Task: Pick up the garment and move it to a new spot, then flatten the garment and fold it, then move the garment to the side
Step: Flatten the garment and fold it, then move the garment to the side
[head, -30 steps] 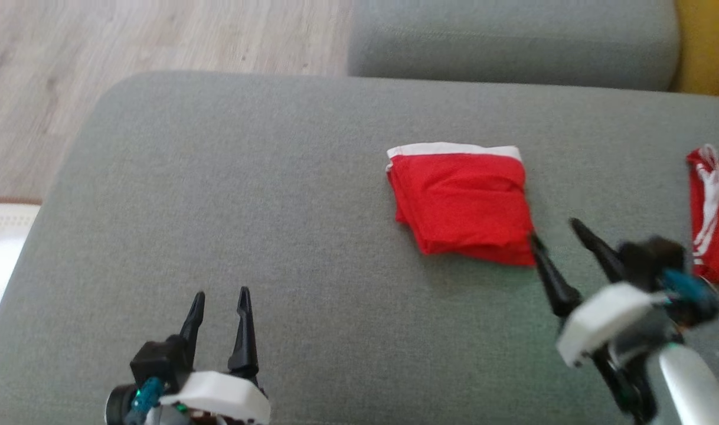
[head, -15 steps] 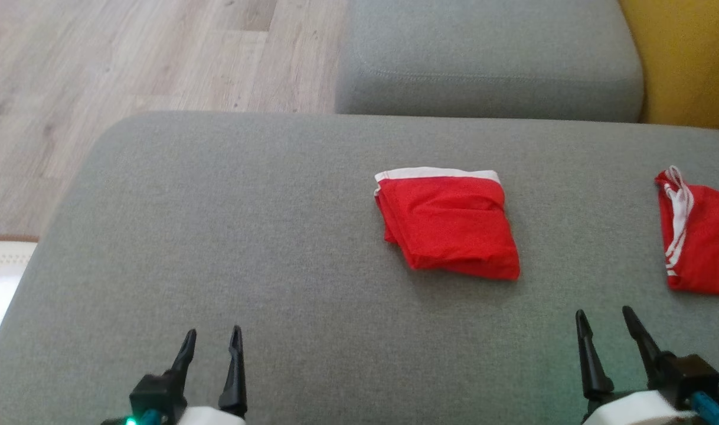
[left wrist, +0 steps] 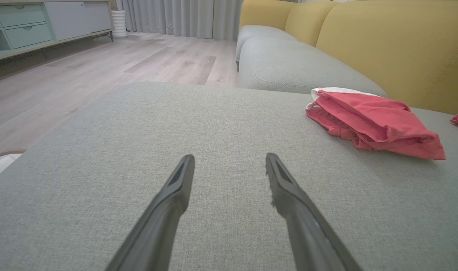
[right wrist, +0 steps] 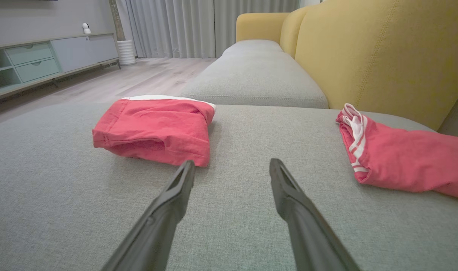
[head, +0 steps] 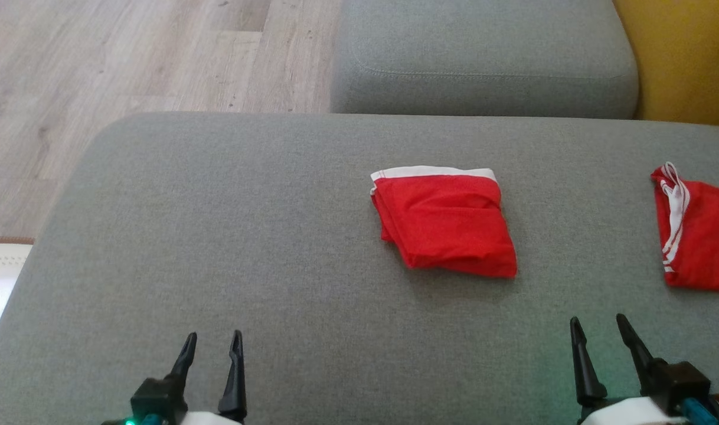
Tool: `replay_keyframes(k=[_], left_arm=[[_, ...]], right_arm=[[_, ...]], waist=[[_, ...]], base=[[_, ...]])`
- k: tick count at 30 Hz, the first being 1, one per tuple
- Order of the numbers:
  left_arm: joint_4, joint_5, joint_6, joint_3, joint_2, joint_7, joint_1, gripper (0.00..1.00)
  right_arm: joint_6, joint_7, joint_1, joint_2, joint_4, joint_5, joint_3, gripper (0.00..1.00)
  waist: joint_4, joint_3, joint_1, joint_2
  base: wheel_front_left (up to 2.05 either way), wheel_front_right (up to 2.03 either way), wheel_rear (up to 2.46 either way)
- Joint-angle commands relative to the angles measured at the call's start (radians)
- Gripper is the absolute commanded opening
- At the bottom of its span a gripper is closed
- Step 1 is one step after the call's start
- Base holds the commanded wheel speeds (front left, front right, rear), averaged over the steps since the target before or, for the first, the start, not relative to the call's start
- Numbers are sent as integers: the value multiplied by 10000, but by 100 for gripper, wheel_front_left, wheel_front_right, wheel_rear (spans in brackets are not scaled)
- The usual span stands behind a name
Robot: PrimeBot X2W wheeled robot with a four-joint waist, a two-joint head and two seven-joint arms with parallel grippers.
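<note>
Red garment [head: 445,221] lying folded on grey cushion [head: 218,236], head view, 3 o'clock of centre. Right gripper [head: 598,321] having backed off garment's corner, now sitting at 5 o'clock, jaws wide, empty. Left gripper [head: 213,336] at 7 o'clock, likewise.
Left wrist view: garment lying at 2 o'clock, untouched.
Right wrist view: garment at 10 o'clock, second red piece [right wrist: 402,165] at 3 o'clock.
Release looking finished; task likely wrapping up.
</note>
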Motion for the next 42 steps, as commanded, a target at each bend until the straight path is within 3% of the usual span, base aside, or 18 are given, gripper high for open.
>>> replay_keyframes(k=[1,36,42], left_arm=[[-324,144,-44,389,-34,-124,-400,100],[-164,429,-434,653,-221,-124,-285,100],[-208,456,-467,624,-270,-124,-372,100]], right_arm=[[67,-123,-512,-96,-247,-92,198,100],[67,-99,-429,3,32,-48,334,100],[67,946,-999,-55,-530,476,691,100]], waist=[[5,21,0,-1],[-341,-148,0,-1],[-303,201,0,-1]], base=[[0,0,0],[0,0,0],[0,0,0]])
